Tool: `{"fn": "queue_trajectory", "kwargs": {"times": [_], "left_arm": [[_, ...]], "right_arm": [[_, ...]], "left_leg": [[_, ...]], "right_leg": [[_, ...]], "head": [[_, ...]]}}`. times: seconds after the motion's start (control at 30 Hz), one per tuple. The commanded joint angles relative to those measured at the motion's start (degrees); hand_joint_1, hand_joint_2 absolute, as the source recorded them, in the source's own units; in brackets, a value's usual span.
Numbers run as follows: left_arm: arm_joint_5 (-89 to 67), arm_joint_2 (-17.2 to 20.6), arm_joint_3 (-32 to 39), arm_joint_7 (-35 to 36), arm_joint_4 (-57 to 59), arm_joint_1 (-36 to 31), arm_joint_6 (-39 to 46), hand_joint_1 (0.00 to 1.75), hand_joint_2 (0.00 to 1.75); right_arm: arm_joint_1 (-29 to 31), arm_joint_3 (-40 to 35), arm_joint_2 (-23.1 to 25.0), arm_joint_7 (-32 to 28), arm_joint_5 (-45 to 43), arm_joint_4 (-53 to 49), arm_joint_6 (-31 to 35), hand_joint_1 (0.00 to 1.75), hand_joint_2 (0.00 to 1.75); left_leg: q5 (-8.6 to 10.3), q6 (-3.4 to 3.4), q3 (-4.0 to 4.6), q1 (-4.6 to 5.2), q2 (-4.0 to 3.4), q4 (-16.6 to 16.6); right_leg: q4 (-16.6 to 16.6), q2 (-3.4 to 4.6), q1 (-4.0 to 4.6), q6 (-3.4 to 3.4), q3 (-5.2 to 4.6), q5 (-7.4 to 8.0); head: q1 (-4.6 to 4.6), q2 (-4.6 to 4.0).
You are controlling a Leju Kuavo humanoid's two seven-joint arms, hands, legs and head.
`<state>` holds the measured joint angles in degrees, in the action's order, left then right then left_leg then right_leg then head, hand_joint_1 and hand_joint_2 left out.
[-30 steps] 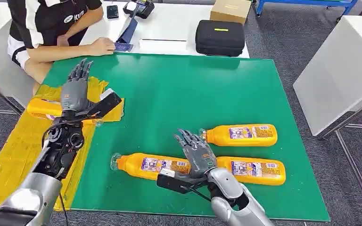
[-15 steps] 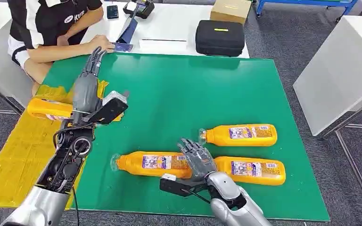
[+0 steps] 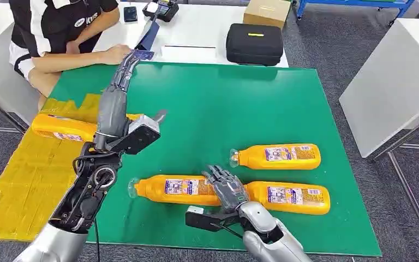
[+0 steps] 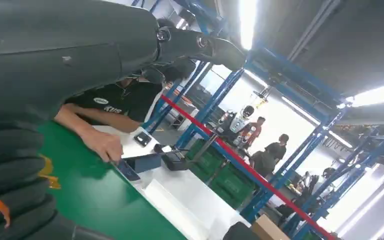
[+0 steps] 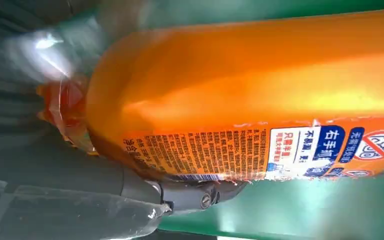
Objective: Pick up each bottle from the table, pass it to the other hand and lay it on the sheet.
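Four orange plastic bottles with printed labels are out. One (image 3: 63,128) lies on the crinkled yellow sheet (image 3: 22,180) at the left edge of the green table mat (image 3: 223,103). Three lie on the mat: one (image 3: 277,156) well to the right, one (image 3: 292,197) nearer the front edge, and one (image 3: 172,189) under the robot's right hand (image 3: 226,188), whose fingers drape over its base end; whether they grip it I cannot tell. The left hand (image 3: 114,98) is raised above the mat, fingers stretched out straight, holding nothing. A person in a black-and-white shirt (image 3: 54,27) sits at the far corner, near a black zipped case (image 3: 255,43).
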<state>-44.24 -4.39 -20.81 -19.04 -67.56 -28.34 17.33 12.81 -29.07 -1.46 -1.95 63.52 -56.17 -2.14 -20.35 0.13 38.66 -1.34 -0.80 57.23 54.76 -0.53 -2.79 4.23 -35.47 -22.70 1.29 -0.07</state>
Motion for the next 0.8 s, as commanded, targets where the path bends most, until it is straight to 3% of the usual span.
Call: {"fn": "queue_trajectory", "kwargs": {"times": [0.03, 0.27, 0.37, 0.4, 0.43, 0.47, 0.5, 0.6, 0.8], "left_arm": [[1.0, -0.31, -1.14, -0.24, 2.71, -2.52, -0.8, 0.0, 1.75], [2.31, -0.29, -0.94, -1.27, 2.52, -1.15, -0.23, 0.0, 1.75], [3.33, -1.1, -1.36, -2.75, 3.09, -0.89, -0.72, 0.0, 1.75], [3.31, -1.38, -1.41, -2.97, 3.13, -0.65, -0.96, 0.0, 1.75], [3.28, -1.55, -1.44, -3.17, 3.27, -0.58, -0.98, 0.0, 1.75], [3.28, -1.5, -1.38, -3.19, 3.31, -0.55, -0.93, 0.0, 1.75], [3.14, -1.26, -1.22, -3.34, 3.21, -0.4, -0.54, 0.0, 1.75], [4.3, -0.68, 0.49, -3.68, 2.44, -0.27, -0.16, 0.0, 1.75], [6.4, -0.04, 1.76, -4.4, 0.39, 0.77, -1.35, 0.0, 1.75]], "right_arm": [[2.2, 0.23, 1.03, -1.16, -1.4, 5.45, -1.18, 0.0, 1.75], [4.17, -0.46, 2.51, -5.34, -0.63, 10.45, 0.46, 0.0, 1.75], [7.4, -5.42, 3.82, -8.05, 2.91, 18.46, 0.89, 0.05, 1.75], [8.18, -5.68, 4.41, -8.36, 2.54, 20.76, 2.72, 0.28, 1.75], [9.15, -6.08, 5.09, -8.89, 2.06, 23.33, 5.09, 0.94, 1.75], [9.4, -6.06, 5.31, -8.99, 1.84, 23.78, 6.02, 1.38, 1.75], [9.78, -5.83, 5.66, -8.99, 1.66, 24.13, 8.49, 1.59, 1.75], [10.79, -5.82, 6.1, -8.87, 1.41, 24.44, 9.18, 1.75, 1.75], [11.0, -5.83, 6.06, -8.68, 1.29, 24.75, 9.72, 1.75, 1.75]], "left_leg": [[-0.16, 0.05, -0.29, 0.0, 0.04, 0.03], [-0.12, 0.03, -0.27, -0.01, -0.03, -0.02], [-0.22, 0.05, -0.49, 0.0, -0.05, 0.0], [-0.18, 0.03, -0.4, -0.03, -0.06, -0.01], [-0.26, 0.06, -0.59, -0.01, -0.08, -0.01], [-0.1, 0.02, -0.29, -0.03, -0.08, -0.05], [-0.21, 0.05, -0.51, -0.03, -0.08, -0.03], [-0.13, 0.02, -0.33, -0.01, -0.12, -0.03], [-0.1, 0.02, -0.27, 0.0, -0.06, -0.04]], "right_leg": [[0.01, 0.03, 0.03, -0.28, 0.28, -0.14], [-0.03, 0.07, 0.04, -0.25, 0.22, -0.08], [0.0, 0.12, 0.05, -0.38, 0.41, -0.16], [-0.03, 0.11, 0.06, -0.32, 0.34, -0.11], [-0.03, 0.17, 0.06, -0.43, 0.5, -0.17], [-0.08, 0.1, 0.06, -0.2, 0.23, -0.03], [-0.07, 0.14, 0.07, -0.35, 0.44, -0.13], [-0.03, 0.15, 0.04, -0.26, 0.25, -0.06], [-0.02, 0.09, 0.02, -0.22, 0.2, -0.06]], "head": [[0.0, 0.0], [0.0, 0.0], [0.0, 0.0], [0.0, 0.0], [0.0, 0.0], [0.02, 0.0], [0.0, 0.0], [0.0, 0.0], [0.02, 0.0]]}}
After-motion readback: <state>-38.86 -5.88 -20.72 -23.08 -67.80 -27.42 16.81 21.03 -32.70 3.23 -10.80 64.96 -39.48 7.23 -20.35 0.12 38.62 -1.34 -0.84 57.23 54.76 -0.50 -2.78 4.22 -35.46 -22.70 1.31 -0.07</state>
